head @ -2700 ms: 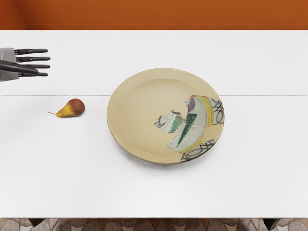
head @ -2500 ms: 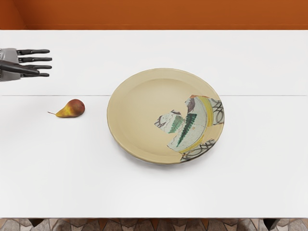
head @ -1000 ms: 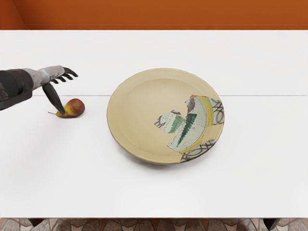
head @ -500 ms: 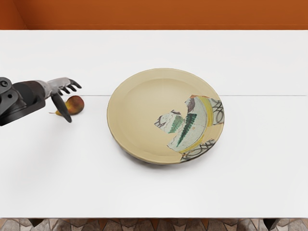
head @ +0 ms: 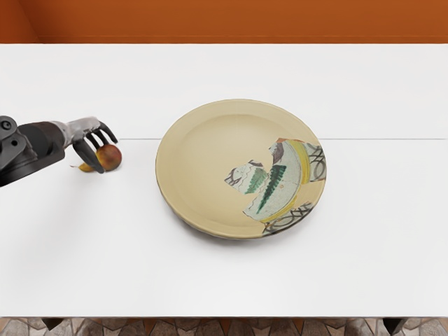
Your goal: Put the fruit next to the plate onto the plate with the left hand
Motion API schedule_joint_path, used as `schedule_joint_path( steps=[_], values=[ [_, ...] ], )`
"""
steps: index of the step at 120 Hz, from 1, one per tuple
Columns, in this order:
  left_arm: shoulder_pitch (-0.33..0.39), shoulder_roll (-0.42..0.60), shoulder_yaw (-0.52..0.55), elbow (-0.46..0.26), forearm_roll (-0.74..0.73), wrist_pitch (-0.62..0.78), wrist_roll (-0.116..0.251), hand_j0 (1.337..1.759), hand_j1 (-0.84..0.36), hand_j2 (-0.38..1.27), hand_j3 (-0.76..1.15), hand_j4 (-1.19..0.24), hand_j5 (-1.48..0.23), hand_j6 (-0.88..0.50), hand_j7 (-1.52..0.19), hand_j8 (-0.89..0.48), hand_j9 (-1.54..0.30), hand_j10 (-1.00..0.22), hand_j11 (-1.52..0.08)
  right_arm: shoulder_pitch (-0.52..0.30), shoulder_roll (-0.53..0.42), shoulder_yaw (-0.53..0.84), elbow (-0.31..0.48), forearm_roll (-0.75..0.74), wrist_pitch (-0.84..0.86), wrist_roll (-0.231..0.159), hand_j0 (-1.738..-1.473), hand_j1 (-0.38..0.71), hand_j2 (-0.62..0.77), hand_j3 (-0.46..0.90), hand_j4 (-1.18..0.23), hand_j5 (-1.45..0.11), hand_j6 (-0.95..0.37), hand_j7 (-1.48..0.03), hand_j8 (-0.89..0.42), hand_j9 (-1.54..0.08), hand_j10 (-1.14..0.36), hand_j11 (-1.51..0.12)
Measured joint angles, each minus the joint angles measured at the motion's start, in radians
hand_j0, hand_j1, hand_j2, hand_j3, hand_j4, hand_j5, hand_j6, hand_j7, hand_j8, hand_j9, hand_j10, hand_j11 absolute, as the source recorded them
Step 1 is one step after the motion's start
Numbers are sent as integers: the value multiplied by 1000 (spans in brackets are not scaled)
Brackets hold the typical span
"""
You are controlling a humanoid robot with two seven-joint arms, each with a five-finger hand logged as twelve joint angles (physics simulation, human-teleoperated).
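Note:
A small red-and-yellow pear (head: 111, 157) lies on the white table, left of the plate. The beige plate (head: 203, 161), with a green and grey pattern on its right side, sits at the table's centre. My left hand (head: 104, 152) comes in from the left edge and sits over the pear. Its fingers (head: 106, 133) curl down over the top of the fruit and the thumb (head: 94, 158) crosses its front, leaving the pear's stem end in view. The pear still rests on the table. The right arm is out of view.
The white table (head: 224, 280) stretches wide around the plate. Behind its far edge stands an orange wall (head: 231, 19). A gap of bare table separates the pear from the plate's left rim.
The left hand has come in from the upper left and dropped onto the pear. In the last half second its spread fingers curled down around the fruit. Pear and plate have stayed put.

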Motion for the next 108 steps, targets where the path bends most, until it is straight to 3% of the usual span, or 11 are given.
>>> schedule_joint_path(
  steps=[23, 48, 76, 108],
  values=[
    [9, -6, 0, 0, 2, 0, 0, 1657, -230, 106, 0, -510, -635, -528, -650, -502, -649, -502, -647, 0, 0, 0, 0, 0, 0, 0, -1658, -349, 0, 0, 0, 0, 0, 0, 0, 0, 0, 0],
    [14, -8, 8, 0, 2, 0, 0, 1653, -247, 129, 0, -543, -686, -455, -717, -526, -714, -528, -712, 0, 0, 0, 0, 0, 0, 0, -1658, -349, 0, 0, 0, 0, 0, 0, 0, 0, 0, 0],
    [17, -8, 13, 0, 0, 1, 0, 1650, -259, 46, 0, -522, -726, -401, -748, -477, -760, -542, -760, 0, 0, 1, 0, 0, 0, 0, -1658, -349, 0, 0, 0, 0, 0, 0, 0, 0, 0, 0],
    [15, -18, 29, 5, 11, 5, 1, 1643, -255, 61, 0, -595, -710, -433, -753, -482, -806, -561, -800, 0, 0, 1, 0, 0, 0, 0, -1658, -349, 0, 0, 0, 0, -1, 0, -1, 0, -1, 0]
  ],
)
